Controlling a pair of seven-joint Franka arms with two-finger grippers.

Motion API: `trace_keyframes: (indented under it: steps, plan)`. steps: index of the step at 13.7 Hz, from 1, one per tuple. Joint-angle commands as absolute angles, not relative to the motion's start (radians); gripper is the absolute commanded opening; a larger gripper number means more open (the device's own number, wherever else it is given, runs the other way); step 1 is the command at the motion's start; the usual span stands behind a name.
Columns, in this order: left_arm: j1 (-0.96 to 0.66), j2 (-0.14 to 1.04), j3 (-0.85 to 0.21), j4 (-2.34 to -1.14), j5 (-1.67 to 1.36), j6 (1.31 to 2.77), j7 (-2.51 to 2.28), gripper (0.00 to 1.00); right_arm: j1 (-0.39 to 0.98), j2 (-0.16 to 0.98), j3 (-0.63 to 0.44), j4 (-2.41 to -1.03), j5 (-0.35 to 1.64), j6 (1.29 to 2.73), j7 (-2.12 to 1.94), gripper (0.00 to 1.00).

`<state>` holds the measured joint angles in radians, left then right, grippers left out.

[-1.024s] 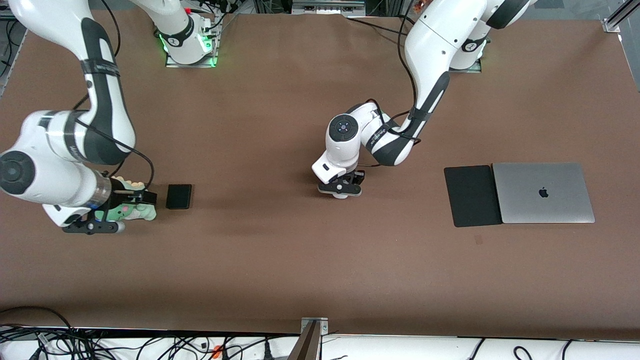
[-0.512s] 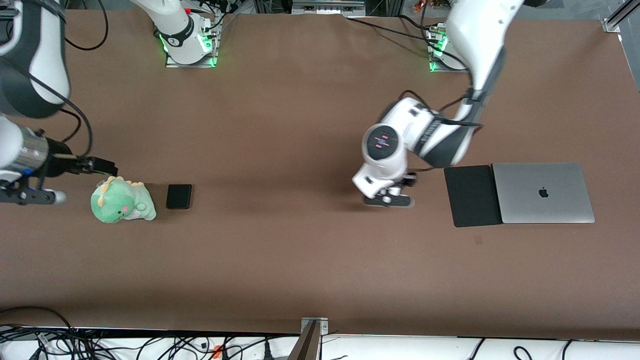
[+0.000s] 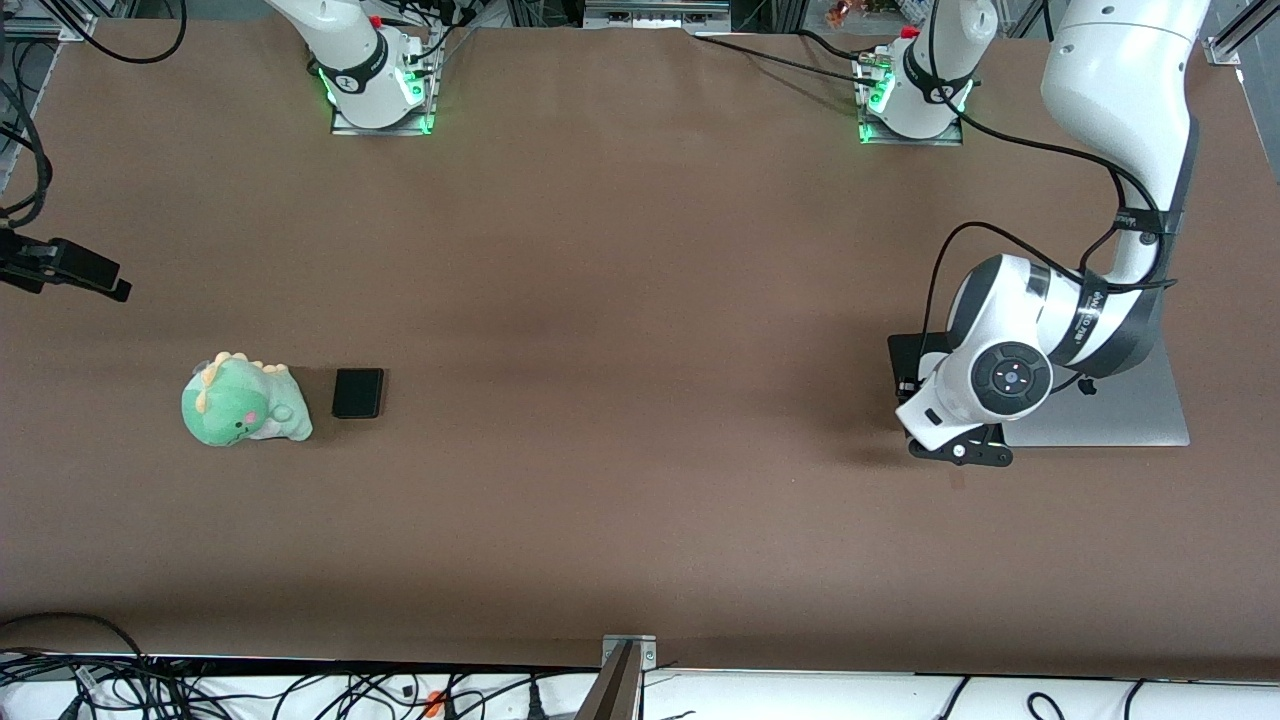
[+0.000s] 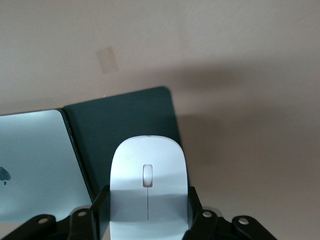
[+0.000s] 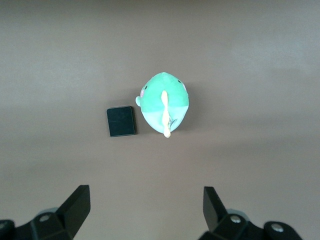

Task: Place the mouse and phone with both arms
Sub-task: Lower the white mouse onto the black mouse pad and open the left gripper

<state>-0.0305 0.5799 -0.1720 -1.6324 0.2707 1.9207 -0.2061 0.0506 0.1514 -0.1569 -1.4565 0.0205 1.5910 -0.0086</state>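
Note:
The white mouse [image 4: 148,185] is clamped between the fingers of my left gripper [image 4: 147,201], which is shut on its sides. It hangs over the black mat [image 4: 125,120], beside the laptop. In the front view the left gripper [image 3: 958,448] is over the mat's edge nearer the camera, and the wrist hides the mouse. The black phone [image 3: 358,392] lies flat toward the right arm's end of the table, beside a green plush dinosaur. My right gripper [image 5: 145,202] is open and empty, high above the phone [image 5: 121,121] and the plush.
The green plush dinosaur [image 3: 243,402] sits next to the phone. A closed silver laptop [image 3: 1150,420] touches the mat [image 3: 915,360]. A small tape patch [image 3: 957,480] marks the table just nearer the camera than the mat. Cables run along the table's front edge.
The left arm carried the mouse from over the table's middle to over the mat. The right arm pulled up and away from the plush, almost out of the front view.

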Motion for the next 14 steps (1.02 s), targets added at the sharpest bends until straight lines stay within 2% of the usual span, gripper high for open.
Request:
trace_keyframes:
  steps: [1,3,4,6,7,8,9,12,14]
  plan:
    - [0.041,0.499,-0.19,-1.838,0.29,2.125,-0.163,0.2,0.034,0.13,-0.124,-1.473,0.0,1.597,-0.001,1.0]
    - [0.081,0.462,-0.183,-2.027,0.342,2.422,-0.164,0.24,0.034,0.132,-0.124,-1.47,0.008,1.594,-0.002,1.0]
    - [0.119,0.46,-0.181,-2.073,0.383,2.507,-0.164,0.25,0.034,0.132,-0.124,-1.47,0.011,1.594,0.002,1.0]
    - [0.166,0.462,-0.189,-2.097,0.399,2.522,-0.164,0.3,0.034,0.135,-0.124,-1.468,0.012,1.597,0.003,1.0]
    - [0.166,0.462,-0.19,-2.106,0.397,2.523,-0.184,0.45,0.034,0.135,-0.126,-1.468,0.012,1.598,0.005,1.0]
    - [0.166,0.469,-0.192,-2.108,0.397,2.523,-0.193,0.96,0.034,0.137,-0.124,-1.468,0.012,1.598,0.006,1.0]
    - [0.166,0.474,-0.19,-2.106,0.397,2.522,-0.198,1.0,0.034,0.137,-0.123,-1.468,0.014,1.597,0.009,1.0]
    - [0.163,0.451,-0.199,-2.089,0.397,2.508,-0.195,1.0,0.034,0.137,-0.123,-1.468,0.012,1.595,0.008,1.0]
    - [0.16,0.411,-0.225,-2.047,0.397,2.43,-0.192,1.0,0.034,0.138,-0.123,-1.468,0.012,1.597,0.008,1.0]
